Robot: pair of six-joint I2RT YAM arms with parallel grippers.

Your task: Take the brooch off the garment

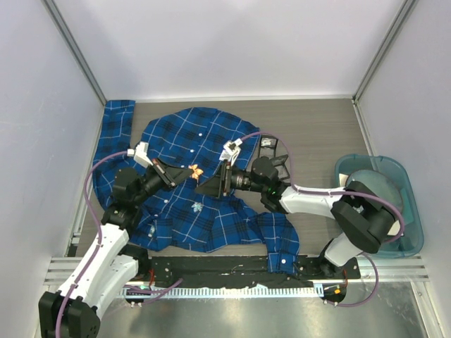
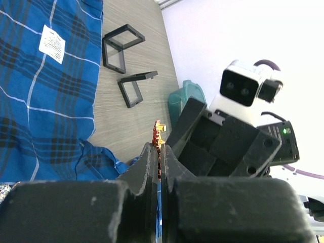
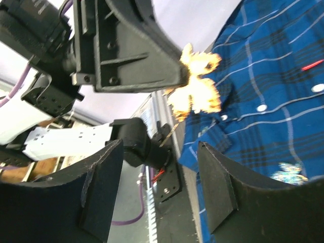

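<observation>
The brooch (image 1: 196,170), a small orange-and-gold piece with ragged wing-like lobes, is sitting right at the tips of the left end effector (image 1: 189,174), whose fingers (image 2: 150,161) are pressing together on it so that most of it is poking out beyond them (image 2: 158,132). From the right wrist it is showing bright and overexposed at the end of that dark finger (image 3: 195,83), in front of the plaid; it is being held up clear of the cloth. The garment (image 1: 190,141) is lying spread under both end effectors, blue and navy with thin white lines, its white buttons (image 3: 261,108) running just beyond the brooch and its small white label (image 2: 52,43) lying far ahead and to the left of the left fingers. A second, paler ornament (image 1: 196,206) is resting on the fabric just behind the left tips, toward the arm bases. The right end effector (image 1: 215,179) is facing the left one from close by, its two fingers spread wide (image 3: 159,147) and gripping nothing. Past the right end effector, black open frames (image 2: 124,48) are lying on the bare grey counter (image 1: 317,127), and further out beside the right arm a teal bin (image 1: 416,211) is standing.
</observation>
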